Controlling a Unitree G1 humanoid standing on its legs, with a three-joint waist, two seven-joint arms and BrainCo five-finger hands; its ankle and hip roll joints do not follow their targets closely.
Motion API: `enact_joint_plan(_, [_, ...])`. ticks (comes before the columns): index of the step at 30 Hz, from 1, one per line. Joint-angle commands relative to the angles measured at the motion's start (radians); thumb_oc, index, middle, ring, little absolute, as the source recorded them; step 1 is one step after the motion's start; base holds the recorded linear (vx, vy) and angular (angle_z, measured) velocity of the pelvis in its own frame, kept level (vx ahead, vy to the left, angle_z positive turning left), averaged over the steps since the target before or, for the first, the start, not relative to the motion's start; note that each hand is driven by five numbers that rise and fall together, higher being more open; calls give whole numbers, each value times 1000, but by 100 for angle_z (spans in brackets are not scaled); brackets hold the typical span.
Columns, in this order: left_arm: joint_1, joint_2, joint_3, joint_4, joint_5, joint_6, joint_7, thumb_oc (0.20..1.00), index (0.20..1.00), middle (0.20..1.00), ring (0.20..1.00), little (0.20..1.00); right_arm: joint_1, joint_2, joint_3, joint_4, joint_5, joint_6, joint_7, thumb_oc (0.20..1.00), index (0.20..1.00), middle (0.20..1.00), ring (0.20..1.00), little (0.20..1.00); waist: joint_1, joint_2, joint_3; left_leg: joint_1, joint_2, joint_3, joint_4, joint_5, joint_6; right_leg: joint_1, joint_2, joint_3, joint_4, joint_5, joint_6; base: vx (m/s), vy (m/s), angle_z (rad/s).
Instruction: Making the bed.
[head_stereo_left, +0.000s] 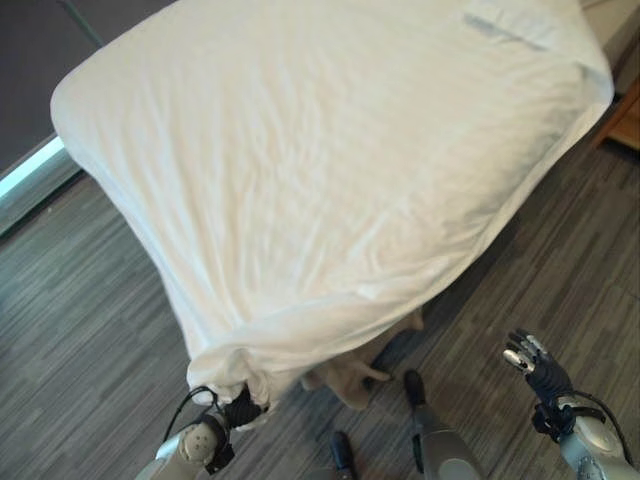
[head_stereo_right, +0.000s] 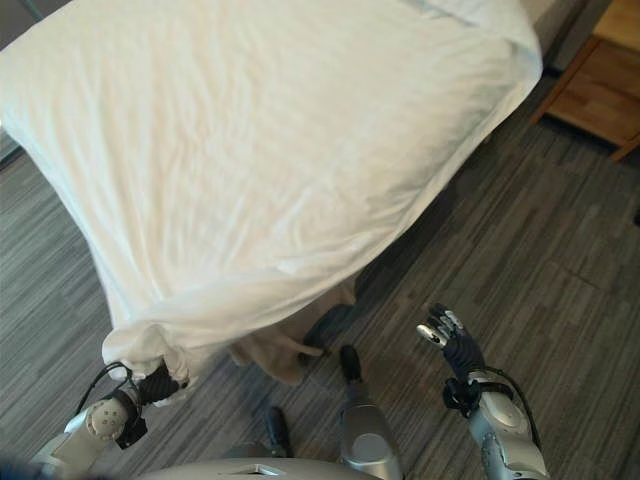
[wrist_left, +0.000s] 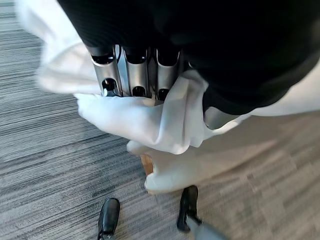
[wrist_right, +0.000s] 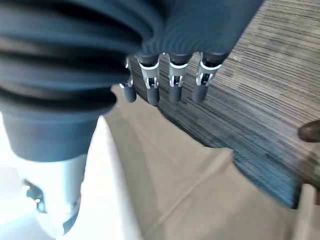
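Two hands show: the left hand, at seven o'clock, grips the sheet corner; the right hand, at four o'clock, hangs empty, fingers relaxed.

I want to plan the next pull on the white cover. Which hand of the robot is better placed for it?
The left. The left hand already has its fingers curled around a bunched corner of the white cover at the bed's near corner. The right hand is open over the floor, apart from the cover.

Soft light shows the white duvet's many wrinkles. Beneath its overhanging edge, a soft shadow darkens the grey plank floor.
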Motion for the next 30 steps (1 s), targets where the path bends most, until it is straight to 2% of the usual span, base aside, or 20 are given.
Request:
enact_joint_plan(1, [210, -61, -136, 117, 155, -63, -216, 1000, 1000, 1000, 1000, 1000, 5, 25, -28, -30, -18, -40, 13, 1000, 1000, 1000, 1000, 1000, 6, -64, 9, -56, -52, -66, 12, 109, -7, 146, -25, -13, 16, -100, 50, 68, -48, 0])
enact_joint_plan(4, [253, -125, -107, 192, 183, -54, -207, 1000, 1000, 1000, 1000, 1000, 39, 22, -33, -50, -17, -24, 19, 1000, 1000, 1000, 1000, 1000, 13, -64, -17, -32, -51, -69, 12, 102, -5, 174, -23, -19, 16, -108, 45, 56, -44, -1])
enact_joint_plan(9, [221, -103, -66, 227, 178, -37, -196, 1000, 1000, 1000, 1000, 1000, 34, 12, -34, -46, -20, -11, 15, 1000, 1000, 1000, 1000, 1000, 14, -51, -37, -15, -52, -81, 12, 102, -5, 199, -26, -30, 17, -116, 41, 24, -20, 8])
enact_joint_plan(11, [216, -39, -54, 138, 188, -46, -203, 1000, 1000, 1000, 1000, 1000, 30, 5, -34, -44, -22, -8, 15, 1000, 1000, 1000, 1000, 1000, 15, -41, -46, -9, -54, -86, 12, 101, -5, 210, -29, -36, 17, -119, 40, 23, -4, 20])
enact_joint_plan(13, [230, 68, -24, -13, 187, -49, -240, 1000, 1000, 1000, 1000, 1000, 26, -3, -37, -38, -24, -2, 17, 1000, 1000, 1000, 1000, 1000, 17, -34, -53, 0, -54, -88, 12, 99, -5, 222, -31, -40, 18, -121, 41, 1, -15, 13])
enact_joint_plan(14, [244, 186, 20, -232, 173, -55, -295, 1000, 1000, 1000, 1000, 1000, 28, -11, -44, -34, -24, 3, 24, 1000, 1000, 1000, 1000, 1000, 22, -26, -58, 1, -58, -90, 12, 110, -4, 226, -34, -46, 18, -112, 40, 0, 0, 0])
enact_joint_plan(15, [285, 260, 88, -352, 141, -39, -337, 1000, 1000, 1000, 1000, 1000, 29, -11, -43, -24, -27, 7, 30, 1000, 1000, 1000, 1000, 1000, 28, -22, -65, 9, -60, -94, 12, 100, -4, 235, -35, -48, 17, -121, 41, 20, -19, 7])
enact_joint_plan(16, [310, 321, 148, -444, 100, -29, -370, 1000, 1000, 1000, 1000, 1000, 31, -10, -47, -19, -29, 13, 35, 1000, 1000, 1000, 1000, 1000, 31, -18, -70, 12, -62, -96, 12, 100, -4, 240, -37, -52, 17, -122, 42, 52, -3, 9])
enact_joint_plan(17, [317, 324, 154, -450, 98, -27, -373, 1000, 1000, 1000, 1000, 1000, 31, -8, -45, -19, -29, 13, 35, 1000, 1000, 1000, 1000, 1000, 29, -20, -70, 13, -62, -96, 12, 98, -4, 242, -37, -52, 17, -123, 42, 9, -17, 4])
enact_joint_plan(18, [349, 418, 308, -634, -69, -12, -414, 1000, 1000, 1000, 1000, 1000, 38, 3, -51, 8, -32, 22, 47, 1000, 1000, 1000, 1000, 1000, 42, -9, -79, 18, -68, -105, 12, 101, -4, 254, -42, -62, 17, -123, 44, 0, 0, 0])
enact_joint_plan(19, [370, 425, 330, -652, -78, -5, -423, 1000, 1000, 1000, 1000, 1000, 37, 6, -47, 8, -32, 22, 48, 1000, 1000, 1000, 1000, 1000, 38, -13, -78, 20, -68, -106, 12, 100, -4, 256, -42, -63, 16, -124, 44, 1, -14, -3])
enact_joint_plan(20, [364, 447, 366, -678, -155, 7, -445, 1000, 1000, 1000, 1000, 1000, 38, 11, -46, 16, -33, 28, 54, 1000, 1000, 1000, 1000, 1000, 43, -7, -81, 21, -70, -109, 12, 102, -5, 260, -45, -67, 16, -123, 45, 0, 0, 0])
enact_joint_plan(21, [389, 496, 461, -722, -314, 51, -472, 1000, 1000, 1000, 1000, 1000, 49, 17, -37, 12, -40, 41, 76, 1000, 1000, 1000, 1000, 1000, 46, -4, -87, 25, -72, -116, 12, 105, -6, 267, -46, -73, 16, -122, 46, 0, -4, 4])
enact_joint_plan(22, [399, 500, 472, -731, -321, 57, -475, 1000, 1000, 1000, 1000, 1000, 49, 20, -35, 11, -40, 42, 76, 1000, 1000, 1000, 1000, 1000, 45, -7, -86, 26, -72, -116, 12, 105, -6, 268, -46, -74, 16, -122, 46, -10, -8, 14])
enact_joint_plan(24, [418, 553, 581, -808, -578, 109, -471, 1000, 1000, 1000, 1000, 1000, 57, 18, -34, -1, -41, 45, 91, 1000, 1000, 1000, 1000, 1000, 49, -4, -90, 28, -75, -125, 12, 111, -7, 276, -48, -80, 16, -120, 47, -10, -6, 17])
enact_joint_plan(25, [420, 562, 629, -831, -768, 136, -462, 1000, 1000, 1000, 1000, 1000, 55, 19, -37, -4, -40, 40, 96, 1000, 1000, 1000, 1000, 1000, 50, -5, -93, 29, -76, -131, 12, 115, -7, 279, -49, -84, 16, -119, 46, -6, -3, 9])
enact_joint_plan(27, [422, 540, 718, -830, -1003, 105, -397, 1000, 1000, 1000, 1000, 1000, 47, 10, -60, -40, -33, 12, 90, 1000, 1000, 1000, 1000, 1000, 56, -7, -94, 31, -78, -144, 12, 121, -8, 284, -50, -96, 16, -117, 49, -8, 3, 14])
enact_joint_plan(28, [383, 482, 727, -790, -1077, 78, -338, 1000, 1000, 1000, 1000, 1000, 30, -2, -70, -58, -44, -4, 85, 1000, 1000, 1000, 1000, 1000, 59, -12, -92, 35, -77, -152, 12, 121, -8, 290, -51, -102, 16, -119, 49, 2, 10, 20])
enact_joint_plan(29, [300, 401, 742, -721, -1134, 35, -233, 1000, 1000, 1000, 1000, 1000, 0, -27, -89, -107, -65, -32, 62, 1000, 1000, 1000, 1000, 1000, 65, -21, -93, 32, -77, -163, 12, 125, -8, 292, -53, -112, 16, -120, 51, 0, 6, 17])
enact_joint_plan(30, [253, 306, 759, -671, -1156, 5, -178, 1000, 1000, 1000, 1000, 1000, -13, -23, -104, -120, -71, -53, 47, 1000, 1000, 1000, 1000, 1000, 70, -29, -92, 31, -77, -171, 12, 124, -7, 294, -54, -116, 16, -122, 51, -7, 3, 16])
